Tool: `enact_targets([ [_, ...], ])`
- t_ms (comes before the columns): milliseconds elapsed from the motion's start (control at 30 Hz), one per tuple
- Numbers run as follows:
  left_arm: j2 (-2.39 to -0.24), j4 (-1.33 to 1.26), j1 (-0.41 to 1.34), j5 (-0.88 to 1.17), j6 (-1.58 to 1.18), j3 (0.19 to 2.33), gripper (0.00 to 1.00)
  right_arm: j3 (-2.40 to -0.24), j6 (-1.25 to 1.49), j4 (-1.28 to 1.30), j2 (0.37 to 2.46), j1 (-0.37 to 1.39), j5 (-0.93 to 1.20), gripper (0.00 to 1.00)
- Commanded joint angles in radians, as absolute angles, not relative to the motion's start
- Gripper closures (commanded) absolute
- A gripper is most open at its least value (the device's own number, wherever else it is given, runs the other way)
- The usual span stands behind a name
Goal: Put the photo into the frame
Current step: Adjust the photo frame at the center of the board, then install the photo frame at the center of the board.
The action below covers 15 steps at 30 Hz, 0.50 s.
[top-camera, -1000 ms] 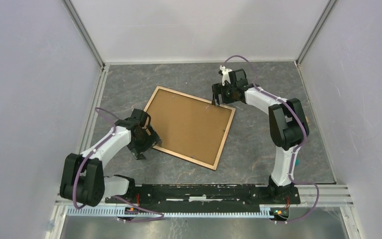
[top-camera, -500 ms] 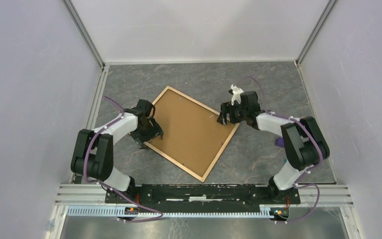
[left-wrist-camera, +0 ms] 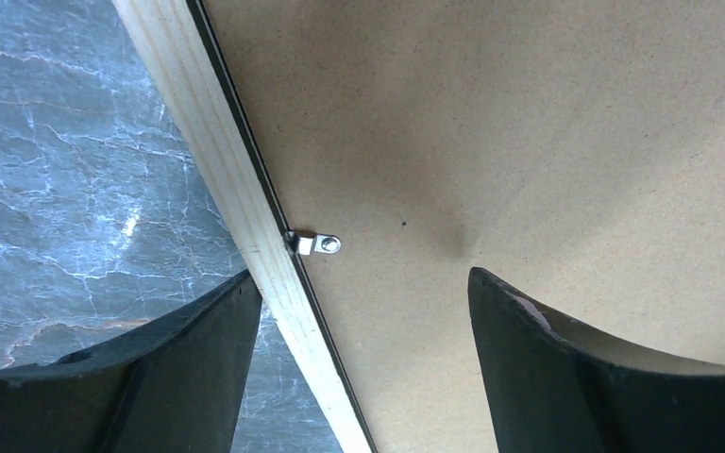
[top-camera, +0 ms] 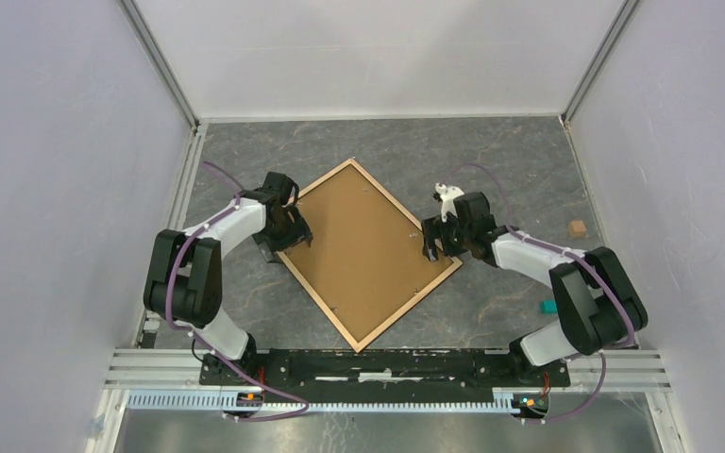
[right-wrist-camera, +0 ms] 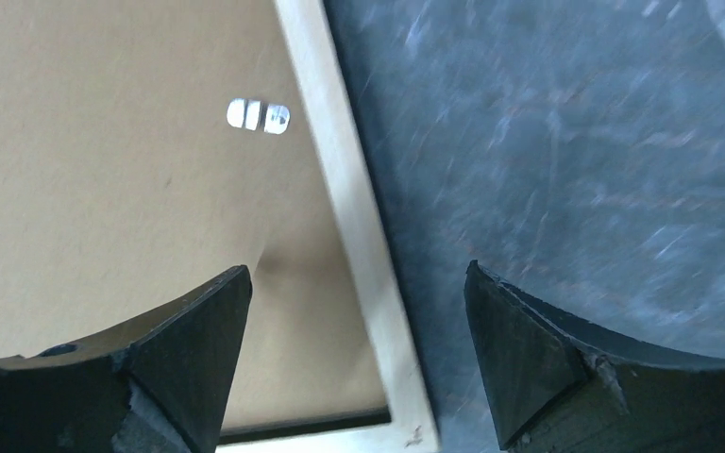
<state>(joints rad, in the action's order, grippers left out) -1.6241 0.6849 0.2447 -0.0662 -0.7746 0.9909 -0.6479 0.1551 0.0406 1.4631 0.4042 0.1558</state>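
The frame (top-camera: 409, 306) lies back side up on the table, turned like a diamond, its light tan rails around a flat brown backing board (top-camera: 363, 250). The photo is hidden or out of view. My left gripper (top-camera: 283, 236) is open and straddles the frame's left rail (left-wrist-camera: 236, 189), one finger over the table and one over the board, near a small metal clip (left-wrist-camera: 319, 244). My right gripper (top-camera: 439, 243) is open and straddles the right rail (right-wrist-camera: 349, 208) close to the frame's right corner. Another clip (right-wrist-camera: 258, 115) shows on the board there.
A small orange-brown piece (top-camera: 577, 227) lies by the right wall and a small teal thing (top-camera: 548, 306) lies beside the right arm. Walls close the table on the left, back and right.
The frame with its board has turned clockwise into a diamond. My left gripper moved farther away along its left side. My right gripper came nearer and to the right, following the right corner.
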Motion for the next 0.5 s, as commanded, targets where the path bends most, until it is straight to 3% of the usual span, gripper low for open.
enact_targets([
  [0, -1.603, 0.644, 0.25, -0.054, -0.729, 0.985, 0.15, -0.772, 0.041, 0.035, 1.524, 0.404, 0.082, 0.11],
  [467, -1.615, 0.613, 0.25, 0.007, -0.724, 0.958, 0.17, -0.777, 0.073, -0.128, 1.677, 0.425, 0.13, 0.21],
])
